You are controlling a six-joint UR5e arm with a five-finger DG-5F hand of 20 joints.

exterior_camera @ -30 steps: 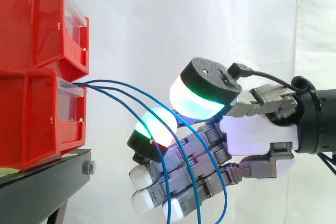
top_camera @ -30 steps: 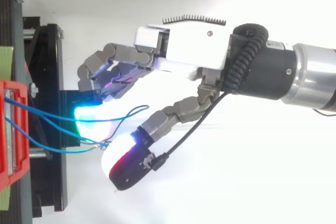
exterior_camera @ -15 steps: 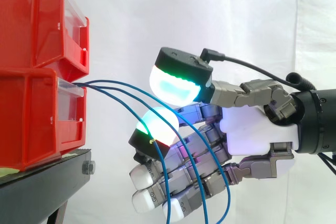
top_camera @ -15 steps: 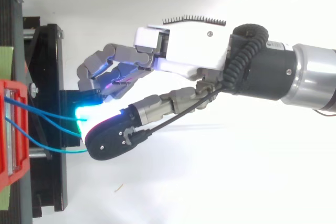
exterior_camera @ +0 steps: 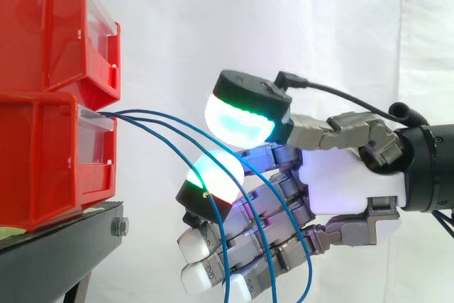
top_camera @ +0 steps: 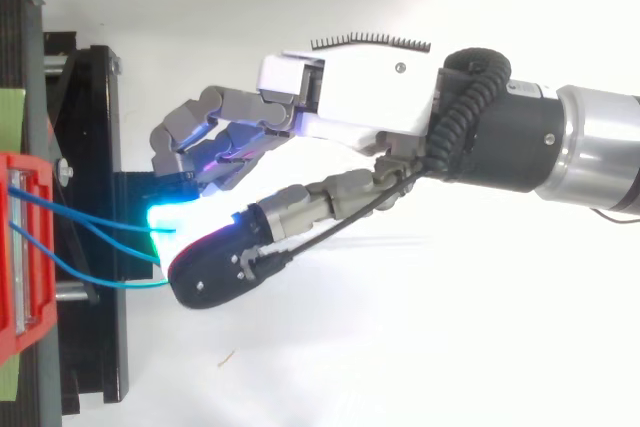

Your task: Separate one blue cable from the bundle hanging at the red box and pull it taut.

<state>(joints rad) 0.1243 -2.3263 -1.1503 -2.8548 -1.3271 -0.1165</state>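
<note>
Robot hand (exterior_camera: pixel 344 182) sits among the blue cables (exterior_camera: pixel 142 111) at the red box (exterior_camera: pixel 50 154). Cannot tell whether it has a grip. All cables hang slack; separation and tautening seemingly outstanding.

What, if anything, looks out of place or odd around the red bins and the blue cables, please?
Nothing looks damaged, spilled or askew. The blue cables leave the lower red bin and hang in slack arcs across the robot hand; none is taut, which simply means the task is unfinished.

Hand (exterior_camera: pixel 351 184) level, in from rt.
</note>
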